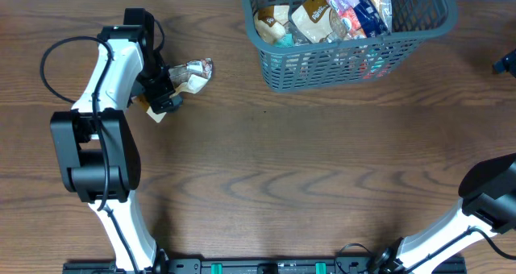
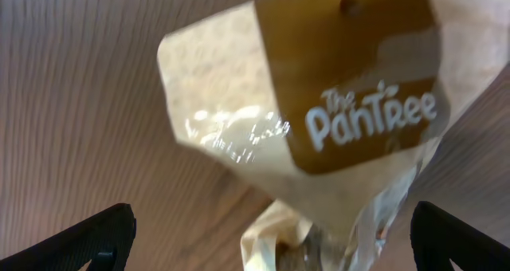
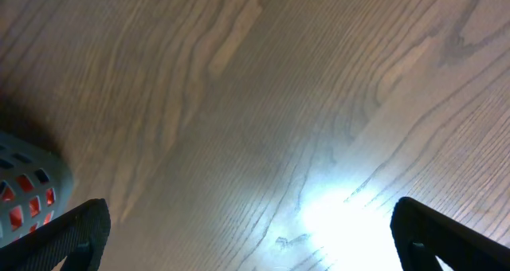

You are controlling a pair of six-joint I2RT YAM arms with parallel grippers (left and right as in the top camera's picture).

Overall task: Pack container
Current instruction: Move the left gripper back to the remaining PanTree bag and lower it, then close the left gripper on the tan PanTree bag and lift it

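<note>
Container (image 1: pixel 347 64): grey-blue basket, slotted lattice sides, thick rim, at far edge of worktop (image 1: pixel 306 169), right of centre, heaped with snack packets (image 1: pixel 322 16). Left gripper (image 2: pixel 271 239) spread wide either side of brown PanTree packet (image 2: pixel 319 104), not clamping. Right gripper (image 3: pixel 251 239) spread wide above worktop, near container corner.

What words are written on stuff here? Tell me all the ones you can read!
"The PanTree": white letters on the brown label of the snack packet, seen in the left wrist view.
Packets inside the container: there is printing, but it is too small to read.
No other words or numbers show.
</note>
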